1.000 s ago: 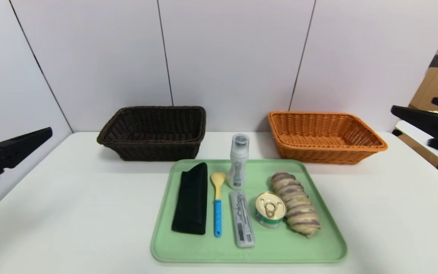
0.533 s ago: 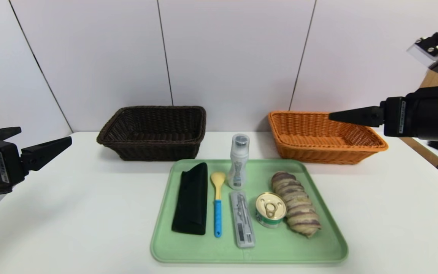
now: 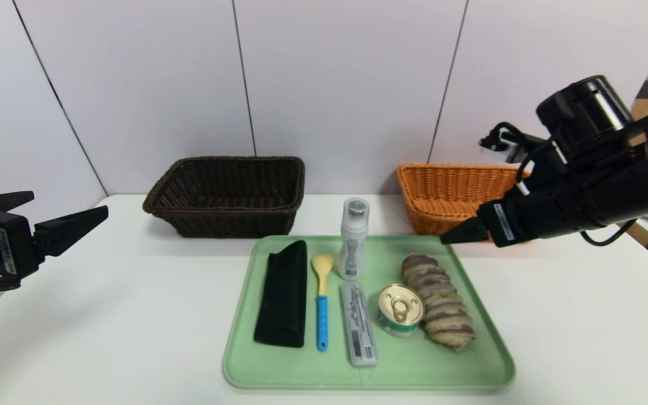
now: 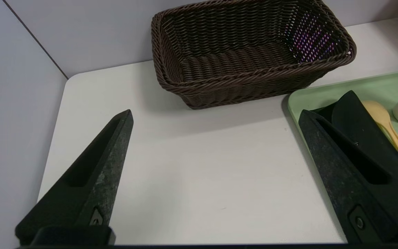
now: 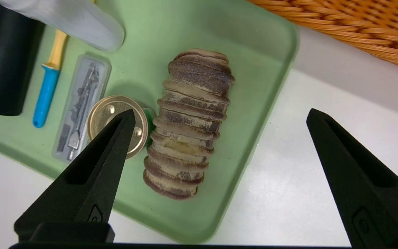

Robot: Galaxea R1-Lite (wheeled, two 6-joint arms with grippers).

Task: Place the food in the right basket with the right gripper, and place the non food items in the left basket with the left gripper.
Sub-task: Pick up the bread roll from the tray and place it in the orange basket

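Left gripper [image 4: 216, 116] spread wide near brown basket [image 4: 250, 52].

on the green tray [image 3: 470, 360], left to right: a black folded pouch [image 3: 283, 295] lying flat, a wooden spoon [image 3: 322, 298] with a blue handle, a clear case [image 3: 358, 323] holding a compass, an upright white bottle [image 3: 352, 239] behind it, a gold-topped tin can [image 3: 399, 309] touching a ridged bread loaf [image 3: 438, 301]. behind stand the dark brown basket [image 3: 228, 194] and the orange basket [image 3: 442, 194]

Green tray [image 3: 487, 360] — brown-striped bread [image 3: 439, 309]
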